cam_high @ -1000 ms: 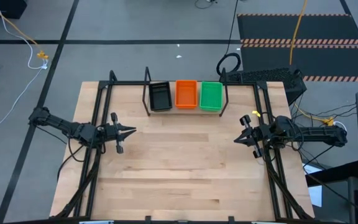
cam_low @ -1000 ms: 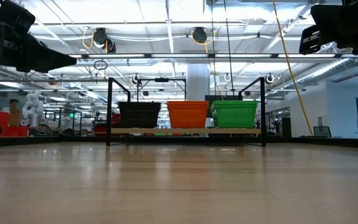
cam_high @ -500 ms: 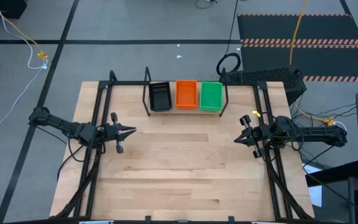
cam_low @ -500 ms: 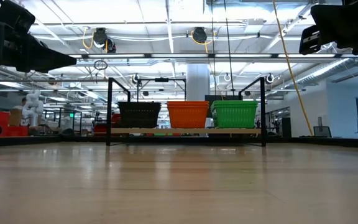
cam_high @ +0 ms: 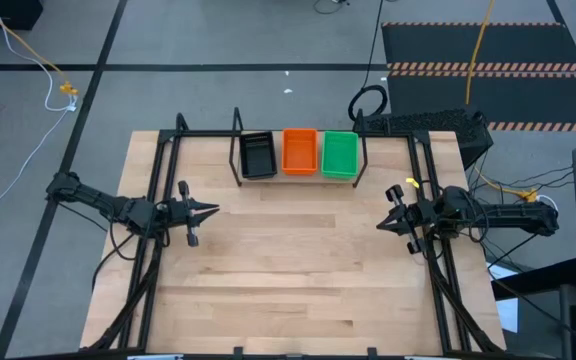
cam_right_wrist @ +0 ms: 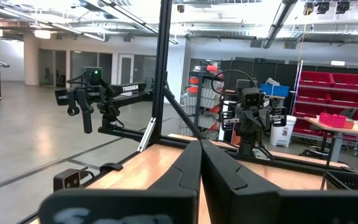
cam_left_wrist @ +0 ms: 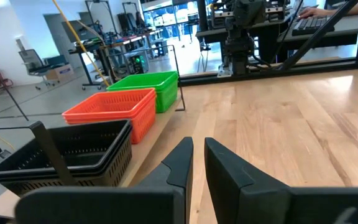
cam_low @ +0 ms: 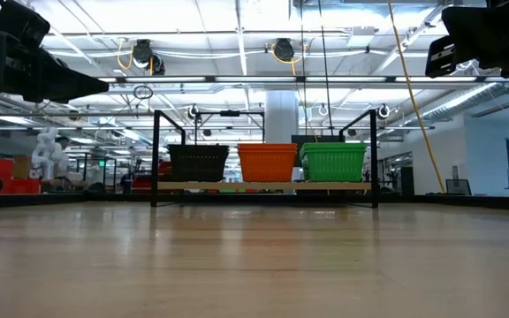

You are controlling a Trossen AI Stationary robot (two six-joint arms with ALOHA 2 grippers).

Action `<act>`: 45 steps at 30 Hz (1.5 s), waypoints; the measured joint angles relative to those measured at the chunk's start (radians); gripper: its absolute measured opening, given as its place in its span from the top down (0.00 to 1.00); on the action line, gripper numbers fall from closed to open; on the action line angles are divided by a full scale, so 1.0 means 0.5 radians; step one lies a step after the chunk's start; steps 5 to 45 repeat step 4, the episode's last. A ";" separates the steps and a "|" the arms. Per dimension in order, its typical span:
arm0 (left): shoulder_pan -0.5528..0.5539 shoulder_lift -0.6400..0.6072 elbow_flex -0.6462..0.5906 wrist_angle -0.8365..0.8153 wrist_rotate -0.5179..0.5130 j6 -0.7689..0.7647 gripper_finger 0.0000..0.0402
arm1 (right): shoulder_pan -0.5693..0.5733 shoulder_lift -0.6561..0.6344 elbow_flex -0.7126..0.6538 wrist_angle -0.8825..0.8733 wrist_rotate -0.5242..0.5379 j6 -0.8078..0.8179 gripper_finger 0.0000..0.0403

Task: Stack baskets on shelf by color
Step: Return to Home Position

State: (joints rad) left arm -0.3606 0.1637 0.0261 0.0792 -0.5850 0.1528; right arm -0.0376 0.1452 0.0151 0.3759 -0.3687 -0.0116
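The baskets stand on the shelf (cam_high: 298, 178) at the middle of the table's far edge, in three nested stacks side by side: black (cam_high: 258, 155) on the left, orange (cam_high: 300, 151) in the middle, green (cam_high: 339, 155) on the right. The low view shows their bottoms resting on the shelf board (cam_low: 263, 186) between black uprights. In the left wrist view the black stack (cam_left_wrist: 73, 155) is nearest, then orange (cam_left_wrist: 114, 109) and green (cam_left_wrist: 145, 84). My left gripper (cam_high: 213, 210) hovers near the table's left side, shut but for a thin slit (cam_left_wrist: 197, 155). My right gripper (cam_high: 380, 225) hovers near the right side, shut (cam_right_wrist: 201, 149). Both touch nothing.
Black frame rails run along the table's left (cam_high: 153, 250) and right (cam_high: 443, 270) sides under the arms. Bare wooden tabletop (cam_high: 288, 250) lies between the two grippers and in front of the shelf. Dark equipment (cam_high: 428, 125) sits past the far right corner.
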 joint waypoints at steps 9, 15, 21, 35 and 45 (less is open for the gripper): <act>0.000 0.000 0.000 0.000 0.000 0.000 0.89 | 0.000 0.000 0.000 0.000 0.000 0.000 0.99; 0.000 0.000 0.000 0.000 0.000 0.000 0.89 | 0.000 0.000 0.000 0.000 0.000 0.000 0.99; 0.000 0.000 0.000 0.000 0.000 0.000 0.89 | 0.000 0.000 0.000 0.000 0.000 0.000 0.99; 0.000 0.000 0.000 0.000 0.000 0.000 0.89 | 0.000 0.000 0.000 0.000 0.000 0.000 0.99; 0.000 0.000 0.000 0.000 0.000 0.000 0.89 | 0.000 0.000 0.000 0.000 0.000 0.000 0.99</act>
